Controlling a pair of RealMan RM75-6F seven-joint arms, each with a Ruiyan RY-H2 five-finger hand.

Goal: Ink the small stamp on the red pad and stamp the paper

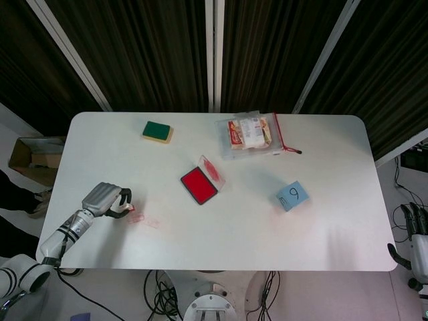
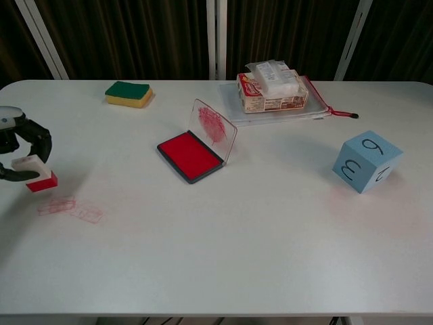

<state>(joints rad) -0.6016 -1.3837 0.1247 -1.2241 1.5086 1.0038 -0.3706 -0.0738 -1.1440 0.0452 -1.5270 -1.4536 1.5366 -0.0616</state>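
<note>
Surroundings: green and yellow sponge [image 2: 128, 93] at the far left of the white desk [image 2: 257, 244]; clear zip bag of packets [image 2: 274, 88] at far centre; blue foam cube [image 2: 367, 162] with numerals to the right. Nothing lies between stamp and pad.
Red pad: open ink pad [image 2: 191, 156], flat red rectangle in a dark tray, clear hinged lid [image 2: 215, 126] tilted up and smeared red, long axis diagonal.
Stamp: small stamp [image 2: 37, 175], blocky, pale top and red base, base facing down, near the desk's left edge, well apart from the pad.
Marks: faint red rectangular prints [image 2: 69, 207] on the desk just beside the stamp.
Left robot hand: left robot hand [image 1: 105, 200] pinches the stamp, dark fingers [image 2: 40, 137] curled over it.
Right robot hand: right robot hand [image 1: 416, 231] off the desk's right edge, wide open.
</note>
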